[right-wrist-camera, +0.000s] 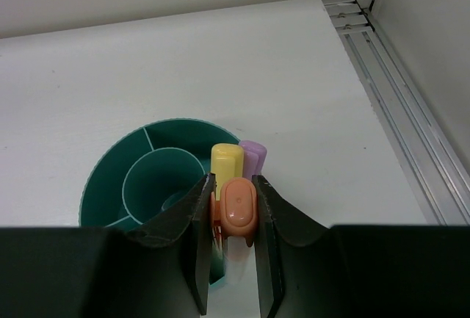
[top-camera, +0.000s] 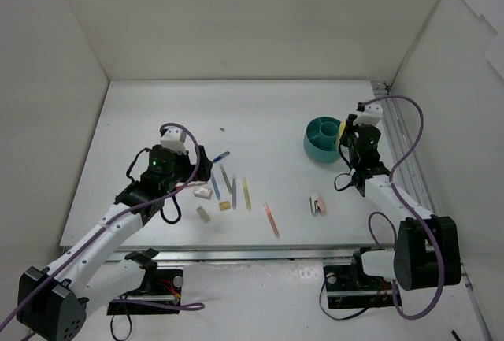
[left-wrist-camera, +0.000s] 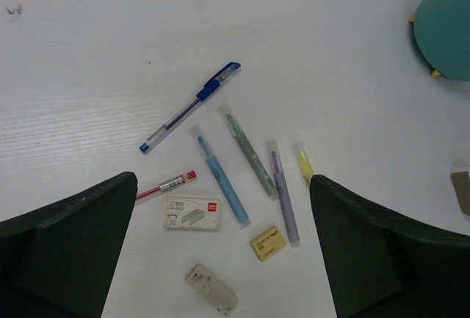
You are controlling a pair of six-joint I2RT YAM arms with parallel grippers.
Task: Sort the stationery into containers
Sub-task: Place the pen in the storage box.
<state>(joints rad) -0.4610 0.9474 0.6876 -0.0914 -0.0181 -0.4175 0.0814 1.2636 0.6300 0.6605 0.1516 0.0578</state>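
Holding a thin orange plastic marker upright, my right hand is clamped on it just under the rounded cap, directly above the round teal plastic organiser with its divided compartments. A yellow cap and a purple cap stand just behind it. I judge they sit in the outer compartment, though their lower ends are hidden. The marker looks light, stiff and smooth, so it could slip or tilt in so narrow a pinch; I would let go only once its tip is inside a wall.

My left hand hangs with fingers wide apart, holding nothing, above items lying on the white worktop: a blue ballpoint pen, a pale blue marker, a tan eraser and others. Those barrels are round and likely to roll, so the middle, taken crosswise, is the place to grip.
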